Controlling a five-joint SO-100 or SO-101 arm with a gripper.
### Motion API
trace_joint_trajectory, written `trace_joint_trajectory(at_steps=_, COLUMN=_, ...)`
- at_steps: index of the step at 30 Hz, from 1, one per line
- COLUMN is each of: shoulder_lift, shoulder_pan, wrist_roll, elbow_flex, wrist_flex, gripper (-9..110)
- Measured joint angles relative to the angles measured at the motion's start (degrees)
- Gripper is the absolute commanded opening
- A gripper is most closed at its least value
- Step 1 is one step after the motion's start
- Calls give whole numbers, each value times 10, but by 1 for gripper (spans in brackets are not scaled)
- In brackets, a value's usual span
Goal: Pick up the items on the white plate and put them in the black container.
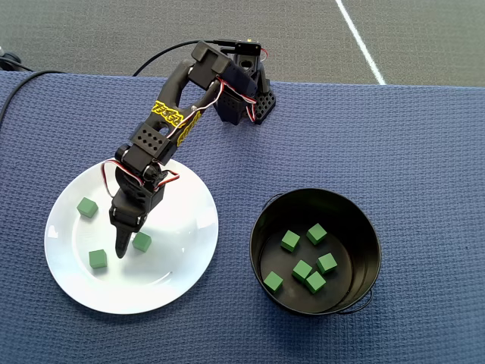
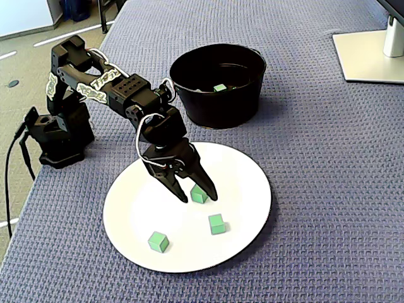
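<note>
Three green cubes lie on the white plate. My gripper is down on the plate and open, with its two fingertips on either side of the middle cube. The other two cubes lie to its left in the overhead view; in the fixed view they sit nearer the camera. The black container stands beside the plate and holds several green cubes.
The arm's base stands at the table's edge on a blue woven cloth, with a black cable trailing off it. A grey monitor stand occupies the far right corner in the fixed view.
</note>
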Motion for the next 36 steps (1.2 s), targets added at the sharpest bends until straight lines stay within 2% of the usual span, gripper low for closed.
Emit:
trace_joint_trajectory(at_steps=13, shoulder_lift=0, shoulder_pan=-30, wrist_roll=6, elbow_flex=0, wrist_flex=15, gripper=17)
trace_joint_trajectory(at_steps=15, shoulder_lift=0, shoulder_pan=-28, wrist_roll=6, elbow_flex=4, wrist_flex=16, gripper=13)
trace_joint_trajectory(at_steps=17, shoulder_lift=0, shoulder_pan=-25, wrist_roll=6, elbow_flex=8, wrist_flex=16, gripper=0)
trace_joint_trajectory(at_steps=26, shoulder_lift=6, shoulder_pan=-33, wrist_roll=15, elbow_flex=18, wrist_flex=24, gripper=0)
trace_joint_trajectory(at_steps=30, shoulder_lift=62, shoulder_pan=-39, wrist_roll=27, elbow_flex=36, wrist_flex=35, gripper=0)
trace_joint_trajectory(at_steps=36, shoulder_lift=224, shoulder_pan=-158, wrist_roll=-24, elbow_flex=-47, wrist_flex=110, gripper=0)
